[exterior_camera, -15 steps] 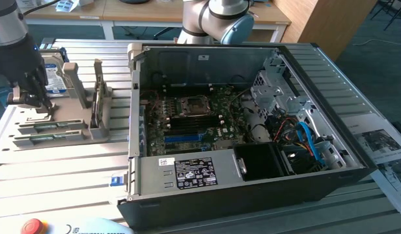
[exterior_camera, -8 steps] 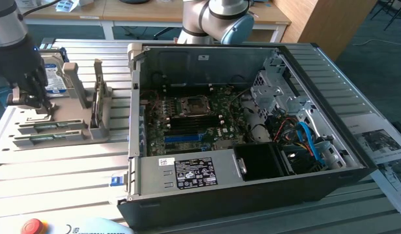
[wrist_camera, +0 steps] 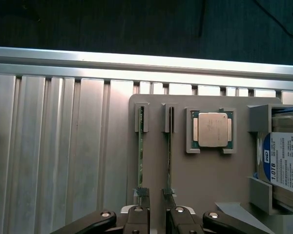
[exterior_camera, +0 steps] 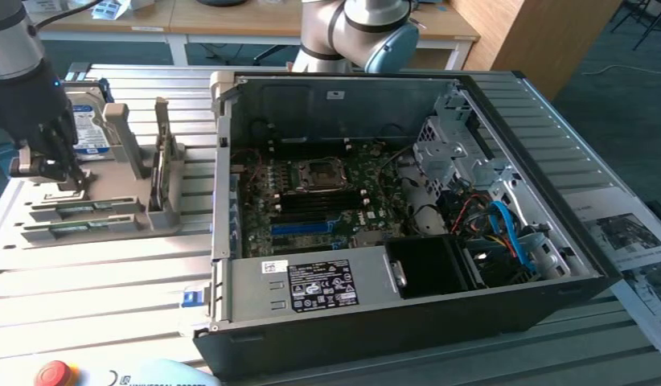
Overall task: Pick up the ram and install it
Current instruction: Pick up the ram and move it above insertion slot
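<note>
tray (wrist_camera: 215, 178): two ram sticks (wrist_camera: 140, 156), cpu (wrist_camera: 213, 129), hard drive (wrist_camera: 285, 161) | fingers (wrist_camera: 136, 218) spread, gripping nothing

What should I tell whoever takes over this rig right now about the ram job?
Gripper: open, empty, above the gray holder.
Ram: two ram sticks on edge in the holder's slots, beside the CPU.
Done: nothing picked up.
Left: pickup, and installing in the motherboard inside the open computer case.
</note>
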You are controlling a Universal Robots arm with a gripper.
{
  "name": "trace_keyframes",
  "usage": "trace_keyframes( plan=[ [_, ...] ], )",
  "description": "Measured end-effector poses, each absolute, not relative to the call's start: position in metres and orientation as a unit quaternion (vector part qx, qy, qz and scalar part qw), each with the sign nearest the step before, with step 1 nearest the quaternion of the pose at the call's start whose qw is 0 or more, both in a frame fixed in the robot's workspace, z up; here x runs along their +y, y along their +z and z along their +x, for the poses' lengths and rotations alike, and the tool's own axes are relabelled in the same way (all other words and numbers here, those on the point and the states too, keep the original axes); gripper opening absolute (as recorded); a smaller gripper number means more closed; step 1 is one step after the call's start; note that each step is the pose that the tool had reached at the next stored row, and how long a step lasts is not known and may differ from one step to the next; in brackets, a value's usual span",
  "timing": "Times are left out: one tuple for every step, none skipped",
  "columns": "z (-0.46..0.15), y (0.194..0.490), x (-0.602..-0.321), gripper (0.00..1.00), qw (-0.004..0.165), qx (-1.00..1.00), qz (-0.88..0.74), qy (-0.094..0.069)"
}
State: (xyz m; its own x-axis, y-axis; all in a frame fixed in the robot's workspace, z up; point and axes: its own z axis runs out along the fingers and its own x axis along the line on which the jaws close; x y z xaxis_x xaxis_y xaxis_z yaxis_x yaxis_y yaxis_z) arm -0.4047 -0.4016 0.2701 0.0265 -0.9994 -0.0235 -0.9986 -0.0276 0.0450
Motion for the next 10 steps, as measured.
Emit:
trace_keyframes(
  plan=[
    [-0.405,0.270,-0.402,0.24,0.008,-0.697,0.716,-0.024],
    [-0.405,0.269,-0.402,0.24,0.008,-0.697,0.716,-0.024],
    [-0.405,0.268,-0.402,0.24,0.008,-0.697,0.716,-0.024],
    [-0.405,0.267,-0.402,0.24,0.008,-0.697,0.716,-0.024],
    [-0.405,0.265,-0.402,0.24,0.008,-0.697,0.716,-0.024],
    [-0.405,0.264,-0.403,0.24,0.008,-0.697,0.716,-0.024],
    [-0.405,0.262,-0.403,0.24,0.008,-0.697,0.716,-0.024],
    [-0.405,0.261,-0.403,0.24,0.008,-0.697,0.716,-0.024],
    [-0.405,0.259,-0.403,0.24,0.008,-0.697,0.716,-0.024],
    [-0.405,0.258,-0.403,0.24,0.008,-0.697,0.716,-0.024]
  ],
)
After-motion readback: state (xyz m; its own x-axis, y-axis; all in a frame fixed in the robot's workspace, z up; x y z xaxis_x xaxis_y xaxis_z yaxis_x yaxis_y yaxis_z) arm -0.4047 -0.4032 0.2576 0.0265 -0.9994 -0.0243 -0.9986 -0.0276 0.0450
